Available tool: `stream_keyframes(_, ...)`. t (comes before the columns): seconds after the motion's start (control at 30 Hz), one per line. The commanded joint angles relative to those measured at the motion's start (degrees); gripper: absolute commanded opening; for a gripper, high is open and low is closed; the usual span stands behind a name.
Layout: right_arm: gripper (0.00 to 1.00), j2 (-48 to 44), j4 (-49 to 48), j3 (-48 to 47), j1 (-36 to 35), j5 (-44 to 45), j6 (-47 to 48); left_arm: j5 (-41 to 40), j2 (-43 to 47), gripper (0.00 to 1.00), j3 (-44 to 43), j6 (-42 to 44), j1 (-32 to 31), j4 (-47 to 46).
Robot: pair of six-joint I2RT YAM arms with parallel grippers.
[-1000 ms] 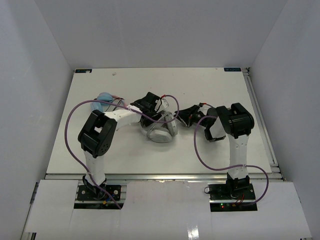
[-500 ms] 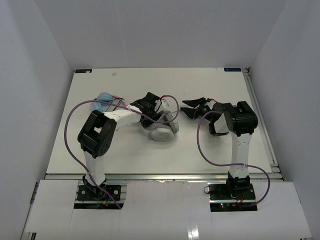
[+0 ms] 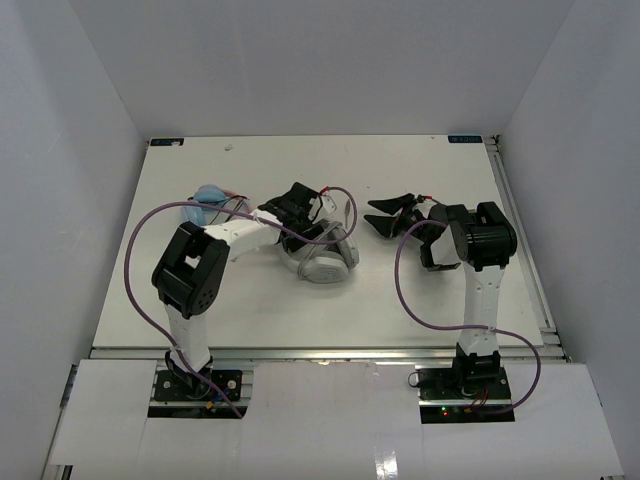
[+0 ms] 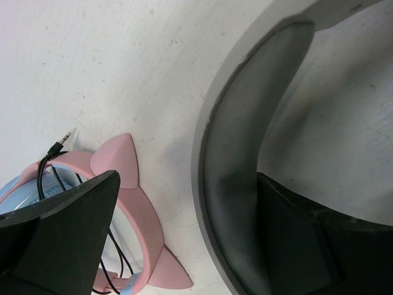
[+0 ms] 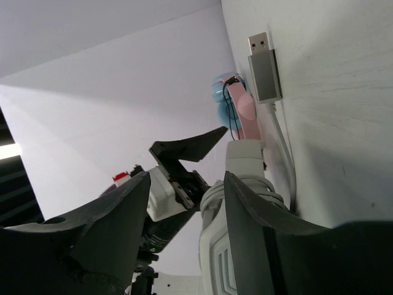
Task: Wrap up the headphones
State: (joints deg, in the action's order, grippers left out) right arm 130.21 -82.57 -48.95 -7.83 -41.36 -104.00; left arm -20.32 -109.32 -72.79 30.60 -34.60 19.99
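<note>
The white-and-grey headphones (image 3: 322, 262) lie mid-table, with cable wound round them near one ear cup (image 5: 242, 187). Their grey USB plug (image 5: 264, 67) lies flat on the table and a short length of cable trails from it. My left gripper (image 3: 300, 203) sits at the headphones' far side. In the left wrist view it (image 4: 187, 184) is open, and the grey padded headband (image 4: 239, 141) lies between the jaws, against the right finger. My right gripper (image 3: 387, 215) is open and empty, apart from the headphones on their right. It also shows in its wrist view (image 5: 187, 178).
A blue-and-pink cat-ear headset (image 3: 210, 195) with thin dark cable lies left of the left gripper, and shows close in the left wrist view (image 4: 135, 203). White walls enclose the table on three sides. Purple arm cables loop above the surface.
My right gripper has drawn back from the headphones, up and to the right, and now stands open. The left gripper and headphones have shifted only slightly.
</note>
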Motion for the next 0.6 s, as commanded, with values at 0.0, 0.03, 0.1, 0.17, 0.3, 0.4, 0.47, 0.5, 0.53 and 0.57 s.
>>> stream_keyframes(0.0, 0.58, -3.64, -19.67, 2.59, 0.54, -2.99, 4.99, -1.1, 5.47, 0.98, -4.09, -4.49, 1.13, -1.97)
stream_keyframes(0.03, 0.58, -4.93, -17.92, 3.17, 0.54, -3.24, 6.34, -1.43, 5.11, 0.98, -5.42, -5.5, 1.23, -1.42)
stream_keyframes(0.1, 0.58, -7.19, -15.06, 4.02, 0.54, -3.53, 8.57, -2.79, 3.94, 0.98, -8.44, -7.5, 1.5, 0.15)
stream_keyframes(0.17, 0.58, -8.74, -13.77, 4.99, 0.54, -3.36, 10.29, -4.55, 2.2, 0.98, -11.07, -9.88, 1.78, 2.72)
stream_keyframes(0.3, 0.58, -10.18, -12.81, 6.19, 0.54, -3.13, 11.28, -6.28, 0.62, 0.98, -13.21, -10.63, 1.99, 5.19)
stream_keyframes(0.4, 0.58, -11.04, -11.48, 6.49, 0.51, -3.19, 12.32, -6.9, 0.68, 0.98, -12.74, -11.01, 2.22, 5.55)
stream_keyframes(0.47, 0.58, -11.77, -10.49, 6.72, 0.47, -3.35, 13.46, -6.84, 0.87, 0.98, -12.49, -11.17, 2.37, 5.67)
stream_keyframes(0.5, 0.58, -11.93, -10.15, 6.86, 0.54, -3.29, 13.76, -6.83, 0.85, 0.98, -12.29, -10.9, 2.44, 5.67)
stream_keyframes(0.53, 0.58, -12.06, -10.11, 6.9, 0.54, -3.29, 13.93, -6.79, 0.77, 0.98, -12.24, -10.81, 2.48, 5.67)
stream_keyframes(0.57, 0.58, -12.16, -10.07, 6.95, 0.54, -3.28, 14.09, -6.73, 0.65, 0.98, -12.18, -10.72, 2.53, 5.67)
